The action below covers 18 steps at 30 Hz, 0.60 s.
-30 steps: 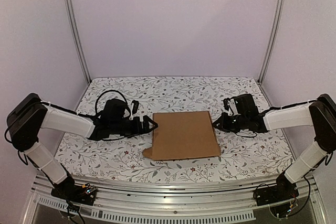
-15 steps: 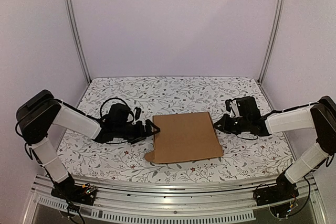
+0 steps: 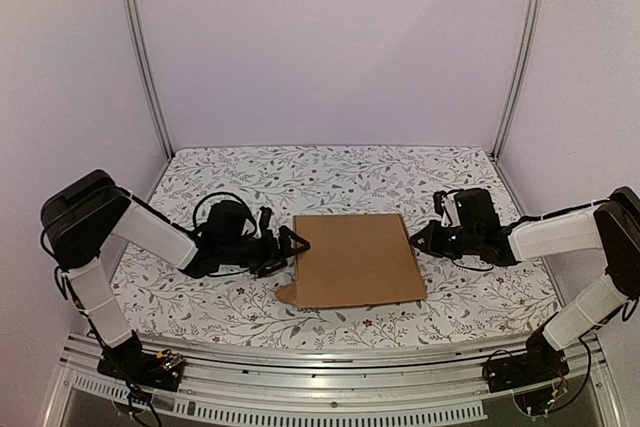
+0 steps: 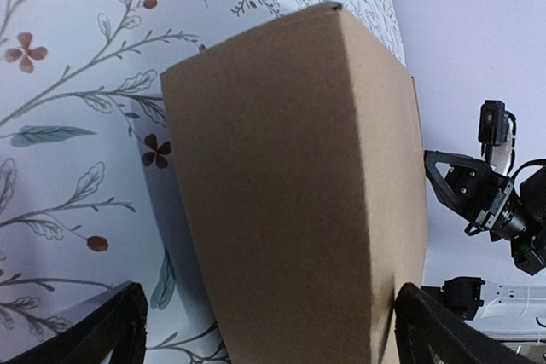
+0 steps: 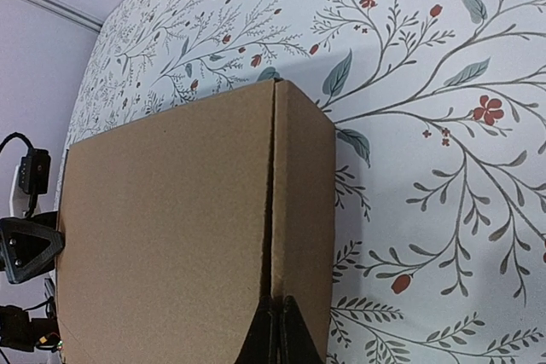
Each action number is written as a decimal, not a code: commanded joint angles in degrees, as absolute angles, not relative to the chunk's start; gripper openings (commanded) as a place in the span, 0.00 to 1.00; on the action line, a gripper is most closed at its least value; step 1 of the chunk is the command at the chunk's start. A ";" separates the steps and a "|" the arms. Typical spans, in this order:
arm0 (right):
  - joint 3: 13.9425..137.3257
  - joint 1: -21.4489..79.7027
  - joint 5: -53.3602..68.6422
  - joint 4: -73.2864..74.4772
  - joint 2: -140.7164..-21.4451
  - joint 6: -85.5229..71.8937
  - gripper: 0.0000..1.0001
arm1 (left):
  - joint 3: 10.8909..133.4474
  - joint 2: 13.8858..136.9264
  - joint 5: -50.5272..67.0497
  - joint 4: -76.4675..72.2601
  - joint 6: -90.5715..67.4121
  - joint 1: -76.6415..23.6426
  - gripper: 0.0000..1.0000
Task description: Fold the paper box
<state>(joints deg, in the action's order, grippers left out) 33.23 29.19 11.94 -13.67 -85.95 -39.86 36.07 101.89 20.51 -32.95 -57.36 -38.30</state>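
The table (image 3: 330, 172) — white, printed with leafy sprigs and small red flowers — carries the paper box (image 3: 355, 259), lying flat midway between the left and right edges, a small tab jutting at its near-left corner.

paper box (image 4: 290, 185) near end cut off at the left wrist view's lower edge, left gripper (image 4: 269, 300) only two finger corners in frame, right gripper (image 5: 275, 313) tips alone showing, contact with the box unclear
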 commanded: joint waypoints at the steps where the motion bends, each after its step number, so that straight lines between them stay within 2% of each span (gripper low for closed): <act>1: 29.91 28.92 9.41 -4.31 -87.25 -39.38 0.00 | 35.37 103.66 23.09 -35.82 -59.74 -37.60 1.00; 10: 29.30 28.87 9.67 -4.83 -88.17 -39.53 0.00 | 33.70 108.53 26.96 -48.03 -65.90 -37.62 0.99; 12: 29.06 28.92 9.59 -4.92 -88.01 -39.55 0.00 | 33.43 109.31 27.72 -50.88 -67.36 -37.62 0.97; 18: 28.79 28.87 9.67 -4.94 -87.80 -39.62 0.00 | 33.71 111.04 29.60 -55.97 -70.70 -37.60 0.81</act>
<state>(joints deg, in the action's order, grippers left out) 32.16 29.19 11.68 -15.25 -85.78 -39.86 34.17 109.67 27.44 -50.43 -67.81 -38.28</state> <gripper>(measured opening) 0.005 0.847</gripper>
